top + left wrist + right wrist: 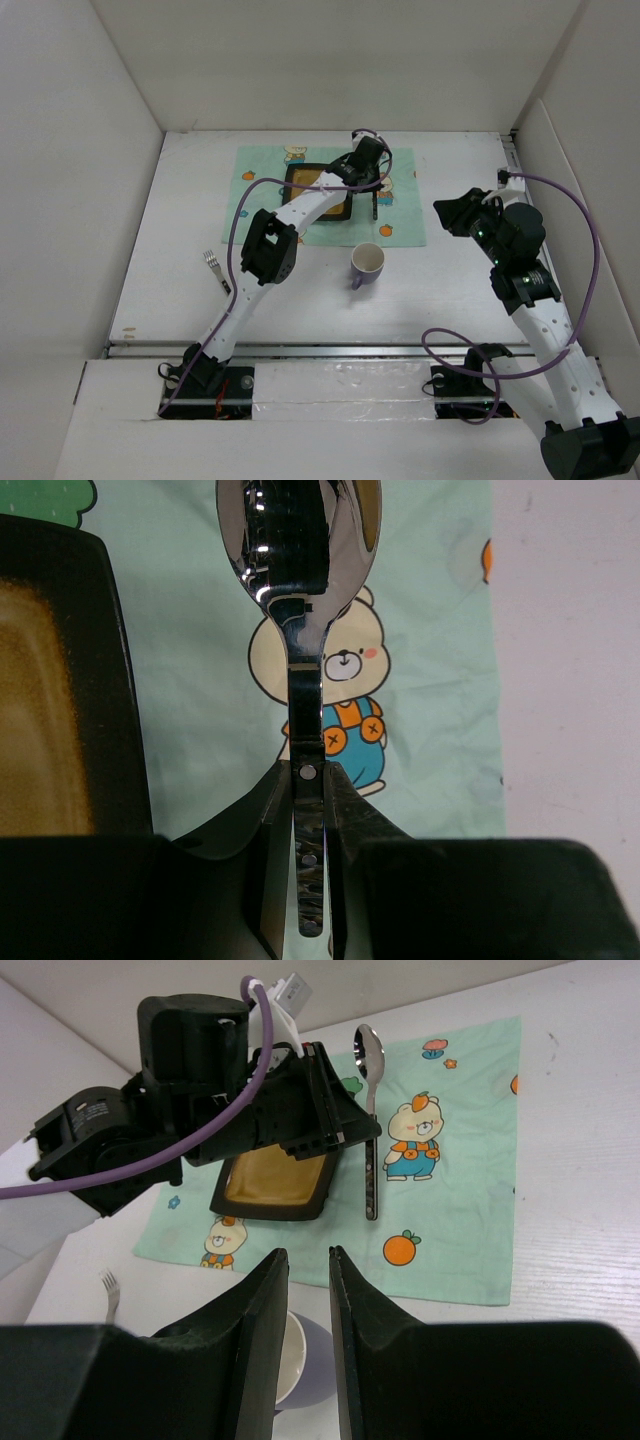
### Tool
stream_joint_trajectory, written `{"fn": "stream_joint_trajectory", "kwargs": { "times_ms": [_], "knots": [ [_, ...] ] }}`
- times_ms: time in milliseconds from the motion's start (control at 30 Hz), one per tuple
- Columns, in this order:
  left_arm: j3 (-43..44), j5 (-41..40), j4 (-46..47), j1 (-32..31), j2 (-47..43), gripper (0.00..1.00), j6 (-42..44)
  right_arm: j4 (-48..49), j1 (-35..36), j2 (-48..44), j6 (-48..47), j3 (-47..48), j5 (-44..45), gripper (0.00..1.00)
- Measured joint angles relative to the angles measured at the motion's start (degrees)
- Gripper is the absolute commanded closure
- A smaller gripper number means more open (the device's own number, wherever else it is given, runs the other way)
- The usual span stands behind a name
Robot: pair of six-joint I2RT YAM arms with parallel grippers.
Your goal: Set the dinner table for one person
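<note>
A steel spoon (374, 200) is held above the mint bear-print placemat (400, 225), just right of a black square plate (300, 180) with a tan inside. My left gripper (372, 185) is shut on the spoon's handle (305, 700), low over the placemat (200, 630); the right wrist view shows the spoon (371, 1160) held above the cloth. My right gripper (447, 215) hovers to the right, its jaws a narrow gap apart and empty (309, 1255). The white dinner table (180, 250) carries everything.
A purple mug (367, 262) with a white inside stands on the bare table just in front of the placemat, under my right gripper in its wrist view (312, 1375). A fork (214, 264) lies at the left. A metal rail (300, 348) runs along the near edge. White walls enclose the table.
</note>
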Motion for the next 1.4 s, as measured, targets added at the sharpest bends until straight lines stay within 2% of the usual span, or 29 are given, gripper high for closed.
{"fn": "stream_joint_trajectory", "kwargs": {
  "times_ms": [667,833,900,1100,1267,1300,1400],
  "knots": [
    [1.66,-1.62,1.73,0.94,4.35,1.0,1.22,0.35,0.44,1.9,-0.22,-0.42,0.28,0.71],
    [1.64,-1.31,1.42,0.94,5.38,0.82,0.94,0.37,0.9,1.92,-0.22,-0.42,0.42,0.71],
    [1.64,-1.33,1.79,0.94,5.38,0.71,0.9,0.39,0.98,1.97,-0.22,-0.42,0.42,0.71],
    [1.4,-1.68,2.38,0.94,5.38,0.64,0.76,0.39,1.27,2.03,-0.24,-0.42,0.44,0.71],
    [1.44,-2.01,2.51,1.29,5.05,0.64,0.81,0.42,1.53,2.01,-0.24,-0.44,0.44,0.71],
    [1.44,-2.16,2.4,1.31,4.72,0.65,0.9,0.44,1.55,2.01,-0.24,-0.46,0.52,0.73],
    [-0.37,-3.08,2.14,1.31,1.46,0.69,1.86,1.18,2.12,1.75,-0.42,-1.03,1.18,0.95]
  ]
}}
